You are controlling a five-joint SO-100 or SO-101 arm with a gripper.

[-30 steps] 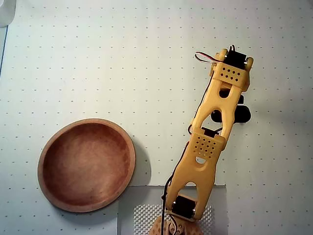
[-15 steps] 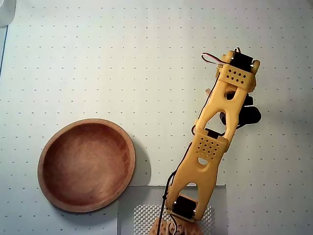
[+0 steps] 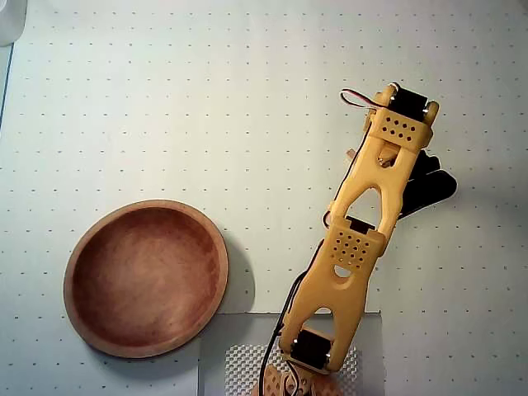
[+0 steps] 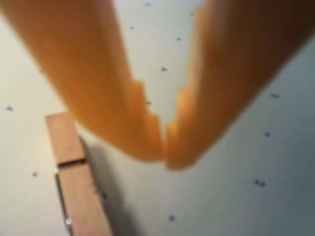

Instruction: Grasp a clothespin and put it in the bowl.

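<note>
The wrist view shows a light-tan wooden clothespin (image 4: 74, 179) lying flat on the dotted white surface at the lower left, its metal spring visible. My gripper (image 4: 165, 150) hovers just right of it and slightly above. The two orange fingertips touch each other with nothing between them, so it is shut and empty. Seen from overhead, the yellow arm (image 3: 359, 239) reaches up the right side and covers both the gripper and the clothespin. The reddish-brown wooden bowl (image 3: 148, 205) sits empty at the lower left, well away from the arm.
A grey patterned mat (image 3: 235, 355) lies under the arm's base at the bottom edge. A black wrist part (image 3: 431, 190) sticks out to the arm's right. A pale object (image 3: 10, 21) fills the top left corner. The white dotted table (image 3: 206, 99) extends all around.
The arm's far end has swung a little to the right and down in the overhead view, and the black wrist part now sticks out further to the right. The bowl has not moved.
</note>
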